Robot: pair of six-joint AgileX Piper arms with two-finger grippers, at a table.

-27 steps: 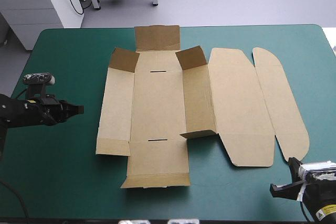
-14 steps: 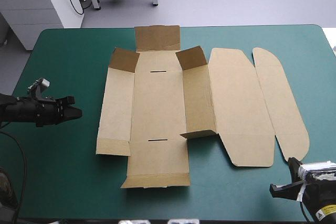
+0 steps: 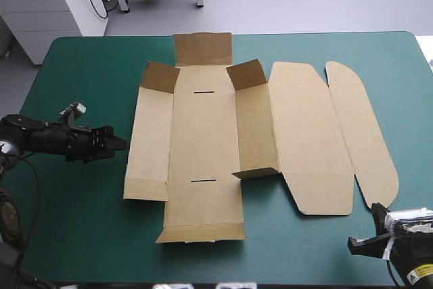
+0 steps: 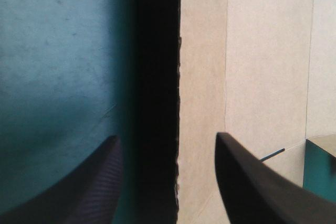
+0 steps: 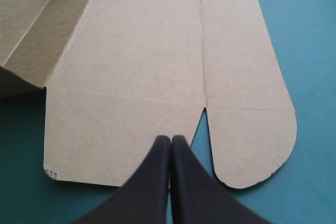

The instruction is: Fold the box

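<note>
The brown box (image 3: 203, 133) lies as a cut sheet across the middle of the teal-green cover (image 3: 81, 65). Its far flap, two far corner flaps and the inner right wall stand partly raised; the lid panels lie flat to the right. My left gripper (image 3: 122, 143) is low at the sheet's left edge, level with its middle. In the left wrist view this gripper (image 4: 165, 136) is open, and the box (image 4: 262, 51) edge runs between the fingers with a dark shadow beside it. My right gripper (image 3: 353, 243) rests near the table's front right corner. It is shut (image 5: 170, 139) and points at the lid panel (image 5: 131, 51), touching nothing.
A wide strip of teal-green cover lies to the left of the sheet, and a narrower one along the front edge (image 3: 298, 248). The rounded lid flap (image 3: 362, 133) reaches toward the table's right side. The table's front edge is just behind my right gripper.
My left gripper has moved right, up to the box's left edge, and its fingers have spread from shut to open. The right gripper and the box have not moved.
</note>
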